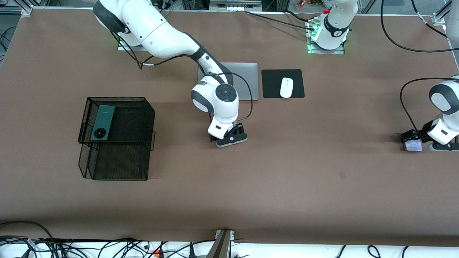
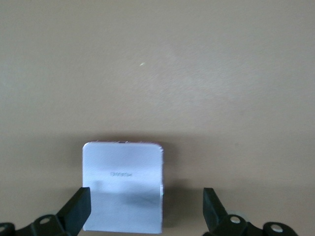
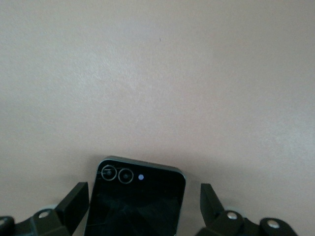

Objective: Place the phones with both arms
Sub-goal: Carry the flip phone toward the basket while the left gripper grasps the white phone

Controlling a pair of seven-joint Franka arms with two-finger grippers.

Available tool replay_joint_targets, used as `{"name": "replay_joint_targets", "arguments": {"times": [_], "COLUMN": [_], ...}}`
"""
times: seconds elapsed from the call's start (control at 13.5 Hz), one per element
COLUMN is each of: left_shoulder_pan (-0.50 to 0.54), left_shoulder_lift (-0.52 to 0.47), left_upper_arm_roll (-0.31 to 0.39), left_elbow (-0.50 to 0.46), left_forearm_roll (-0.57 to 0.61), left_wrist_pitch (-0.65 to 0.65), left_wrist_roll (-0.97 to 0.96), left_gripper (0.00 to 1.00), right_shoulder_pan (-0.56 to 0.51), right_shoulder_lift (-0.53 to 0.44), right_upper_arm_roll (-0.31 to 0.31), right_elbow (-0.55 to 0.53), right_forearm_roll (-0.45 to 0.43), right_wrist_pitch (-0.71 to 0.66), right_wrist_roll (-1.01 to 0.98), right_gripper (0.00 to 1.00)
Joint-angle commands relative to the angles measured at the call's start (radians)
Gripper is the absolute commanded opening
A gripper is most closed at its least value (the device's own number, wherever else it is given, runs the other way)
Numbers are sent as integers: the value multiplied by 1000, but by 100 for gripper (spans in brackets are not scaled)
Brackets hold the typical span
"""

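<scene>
We look down on a wide brown surface [image 1: 229, 200] with cables trailing along its edges. Toward the right arm's end stands a black wire basket [image 1: 116, 138], and the long dark-green phone [image 1: 102, 122] lies on its upper tier, camera ring at the phone's 6 o'clock end in the front view.

Near the middle, the right claw [image 1: 231, 139] sits low over the small black phone [image 3: 135, 204]. In the right wrist view we see its fingers [image 3: 74, 206] spread wide, one on each side of the phone, neither touching it.

At the left arm's end, at about 3 o'clock in the front view, the left claw [image 1: 417, 140] is down over the pale lilac-white phone [image 1: 412, 145]. In its wrist view the fingers [image 2: 78, 209] are spread wide; one lies just at the phone's edge, the other well clear.

A silver laptop [image 1: 245, 80] lies closed at about 12 o'clock from the right claw, and beside it a white mouse [image 1: 286, 87] rests on a black mouse pad [image 1: 272, 84].
</scene>
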Motion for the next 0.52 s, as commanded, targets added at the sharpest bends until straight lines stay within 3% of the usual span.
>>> {"name": "replay_joint_targets", "arguments": {"times": [0.0, 0.44], "left_shoulder_pan": [17, 44], "left_shoulder_lift": [25, 74], "left_upper_arm_roll": [-20, -20], "left_elbow": [28, 83], "left_forearm_roll": [-27, -31], "left_wrist_pitch": [22, 23], "left_wrist_roll": [47, 123], "left_gripper": [100, 100], "right_shoulder_pan": [-1, -2], "right_shoulder_lift": [-2, -4], "right_upper_arm_roll": [4, 6], "right_elbow": [-10, -22], "right_forearm_roll": [-1, 22], "right_wrist_pitch": [-8, -6], "right_wrist_roll": [-5, -9], "right_gripper": [100, 100]}}
